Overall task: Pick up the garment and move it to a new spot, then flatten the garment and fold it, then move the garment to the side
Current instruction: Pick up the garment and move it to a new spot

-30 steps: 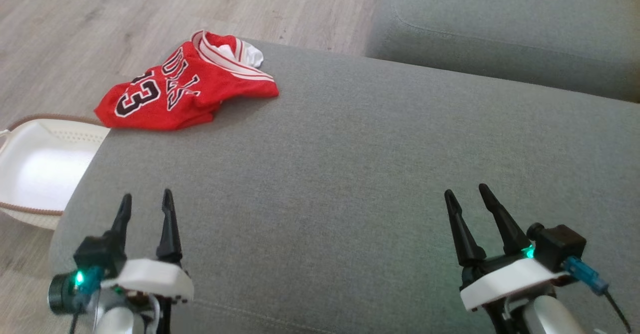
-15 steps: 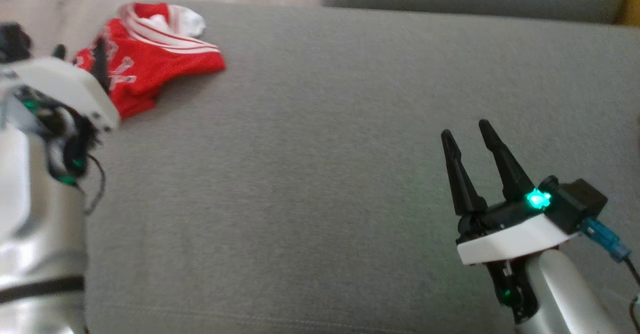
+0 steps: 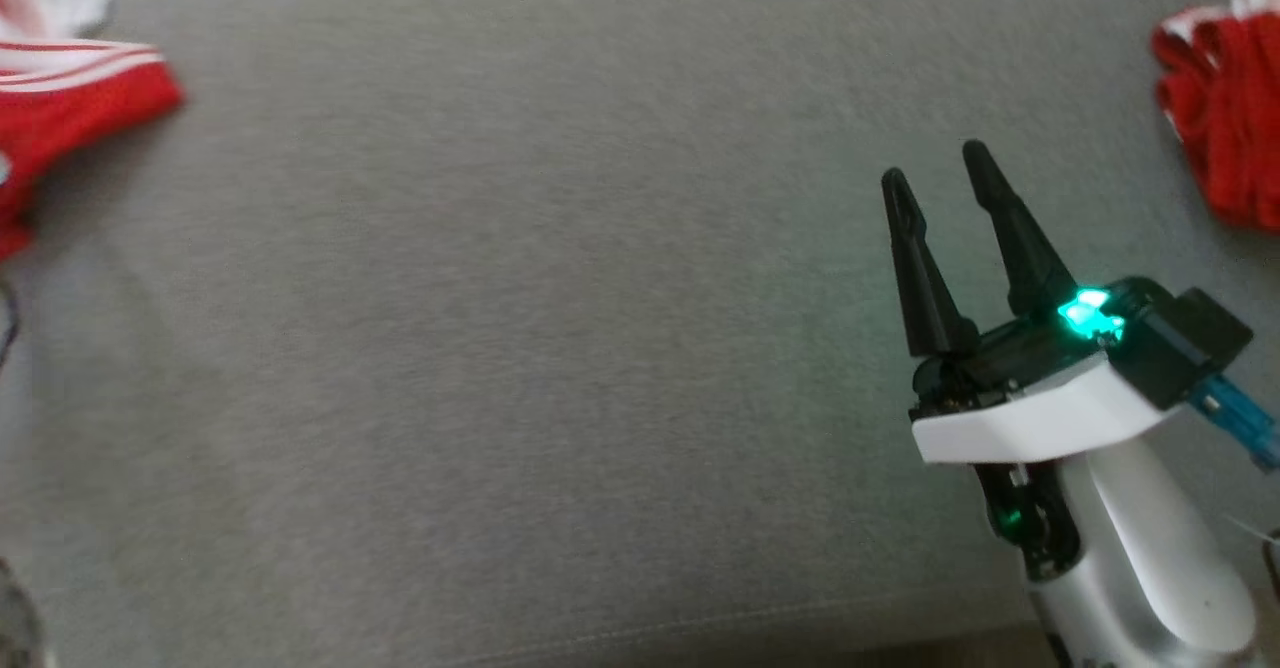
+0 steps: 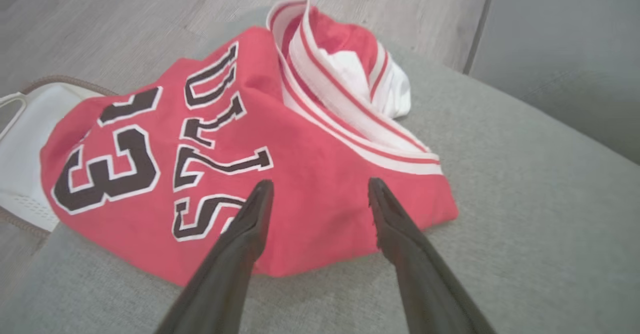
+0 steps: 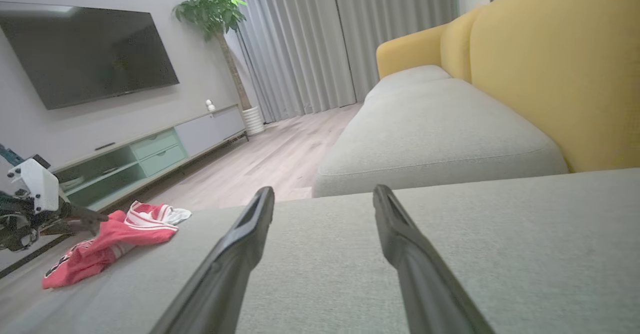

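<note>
Lying on a grey cushion (image 4: 525,224), the garment (image 4: 310,184) sits beside wooden floor (image 4: 125,19)

The red jersey (image 4: 250,139) — black white-edged lettering, striped white trim — lies crumpled, just ahead of my left pincer's (image 4: 320,186) spread tips.

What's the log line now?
phase: pre-grasp | left jaws: open, at garment | right jaws: open, empty, over sofa | garment: crumpled, ungrasped
</note>
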Available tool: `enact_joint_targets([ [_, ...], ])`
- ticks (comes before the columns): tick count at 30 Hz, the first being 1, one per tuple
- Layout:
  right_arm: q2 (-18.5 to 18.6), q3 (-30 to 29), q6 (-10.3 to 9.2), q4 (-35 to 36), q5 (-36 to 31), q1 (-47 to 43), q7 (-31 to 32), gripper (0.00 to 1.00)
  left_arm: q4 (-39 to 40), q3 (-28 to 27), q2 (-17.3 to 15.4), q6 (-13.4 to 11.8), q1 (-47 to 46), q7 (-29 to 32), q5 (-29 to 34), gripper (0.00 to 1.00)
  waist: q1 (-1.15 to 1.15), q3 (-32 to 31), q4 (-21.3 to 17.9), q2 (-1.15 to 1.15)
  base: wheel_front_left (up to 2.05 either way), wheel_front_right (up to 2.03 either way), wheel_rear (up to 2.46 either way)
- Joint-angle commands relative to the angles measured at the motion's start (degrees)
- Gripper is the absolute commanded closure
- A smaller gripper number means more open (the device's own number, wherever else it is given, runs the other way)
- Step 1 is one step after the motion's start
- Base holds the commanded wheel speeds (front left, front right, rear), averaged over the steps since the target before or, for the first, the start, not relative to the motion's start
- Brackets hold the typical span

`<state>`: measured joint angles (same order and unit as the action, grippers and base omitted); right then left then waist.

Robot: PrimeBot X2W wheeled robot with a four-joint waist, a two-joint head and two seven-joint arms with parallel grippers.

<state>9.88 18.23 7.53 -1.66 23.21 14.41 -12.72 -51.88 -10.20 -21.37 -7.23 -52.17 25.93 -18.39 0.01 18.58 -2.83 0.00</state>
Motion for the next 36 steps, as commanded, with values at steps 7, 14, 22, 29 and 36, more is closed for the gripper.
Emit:
enact_joint_targets([
  [7,0.6,1.1,-0.04,1.0,1.1,1.9,-1.6,0.00,-3.6,0.7,-6.2,-1.3,-1.7,4.9,2.0,0.00,-0.01,6.4,-6.3,0.00,0.00,0.00,0.00],
  [14,0.5,1.1,-0.04,-0.3,1.1,2.5,-2.0,0.00,-4.1,1.9,-5.8,0.5,-2.1,5.2,1.7,1.00,-0.01,5.6,-5.5,0.00,0.00,0.00,0.00],
  [22,0.0,1.6,-0.04,-2.5,1.1,1.5,-2.2,0.00,-1.8,4.9,-5.6,4.7,-3.4,-0.4,2.7,1.00,-0.01,-1.7,-4.7,0.00,0.00,0.00,0.00],
  [29,-0.2,1.0,-0.04,-4.1,1.1,-0.5,-2.2,0.00,-0.4,7.7,-5.2,10.7,-4.7,-2.0,2.7,1.00,-0.01,-10.0,-4.7,0.00,0.00,0.00,0.00],
  [36,-0.6,-0.3,-0.04,-4.8,1.1,-3.3,-2.2,0.00,6.3,12.5,-2.5,13.9,-6.0,-2.4,2.3,1.00,-0.01,-17.0,-5.4,0.00,0.00,0.00,0.00],
])
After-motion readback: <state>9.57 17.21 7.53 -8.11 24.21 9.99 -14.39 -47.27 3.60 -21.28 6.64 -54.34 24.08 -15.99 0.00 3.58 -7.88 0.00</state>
